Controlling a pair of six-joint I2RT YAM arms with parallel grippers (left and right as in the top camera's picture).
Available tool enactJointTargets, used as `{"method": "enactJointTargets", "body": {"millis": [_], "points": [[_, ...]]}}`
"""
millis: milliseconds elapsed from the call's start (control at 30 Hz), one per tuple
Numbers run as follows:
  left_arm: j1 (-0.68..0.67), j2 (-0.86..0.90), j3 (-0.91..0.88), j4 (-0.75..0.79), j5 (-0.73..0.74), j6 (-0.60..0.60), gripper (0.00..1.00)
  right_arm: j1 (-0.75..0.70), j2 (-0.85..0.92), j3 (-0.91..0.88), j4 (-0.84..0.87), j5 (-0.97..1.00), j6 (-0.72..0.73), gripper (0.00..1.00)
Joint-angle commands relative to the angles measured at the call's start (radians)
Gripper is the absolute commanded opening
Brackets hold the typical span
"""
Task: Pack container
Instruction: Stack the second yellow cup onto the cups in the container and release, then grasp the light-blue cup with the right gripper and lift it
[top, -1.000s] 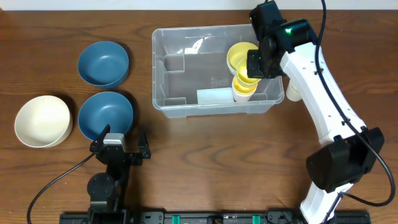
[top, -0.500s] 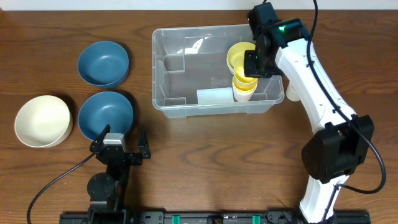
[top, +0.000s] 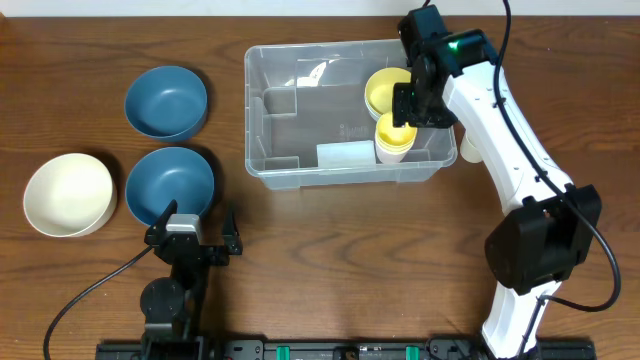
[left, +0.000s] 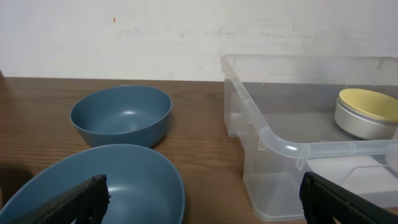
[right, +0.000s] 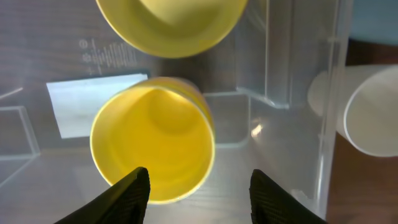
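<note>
The clear container (top: 300, 110) stands at the table's back centre. A yellow bowl (top: 383, 88) and an upright yellow cup (top: 393, 135) sit in its right end. My right gripper (top: 408, 108) hovers over that end, open, with its fingers apart from the cup. In the right wrist view the right gripper (right: 199, 196) has the cup (right: 152, 146) just below and to the left of the gap, and the bowl (right: 171, 25) lies beyond. My left gripper (top: 190, 232) rests open near the front left, and in its own view the left gripper (left: 202, 199) holds nothing.
Two blue bowls (top: 166, 102) (top: 170, 185) and a cream bowl (top: 68, 194) sit left of the container. A white cup (top: 470, 148) lies outside its right wall. A white label (top: 343, 155) shows on the container's floor.
My right gripper has gone from shut to open and let go of the yellow cup, which now sits lower in the container. The left arm has not moved.
</note>
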Motion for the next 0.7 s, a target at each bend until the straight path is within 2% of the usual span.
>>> {"method": "enactJointTargets", "body": {"millis": [0,167,433,667], "points": [[0.005,-0.006,-0.017,-0.035,0.014,0.013,0.98,-0.039,-0.033,0.117,-0.039,0.002,-0.002,0.54],[0.005,-0.006,-0.017,-0.035,0.014,0.013,0.98,-0.169,-0.04,0.267,-0.114,0.002,-0.005,0.61],[0.005,-0.006,-0.017,-0.035,0.014,0.013,0.98,-0.395,0.012,0.26,-0.07,-0.021,-0.066,0.66],[0.005,-0.006,-0.017,-0.035,0.015,0.013,0.98,-0.473,0.156,0.259,0.003,-0.035,-0.073,0.66]]}}
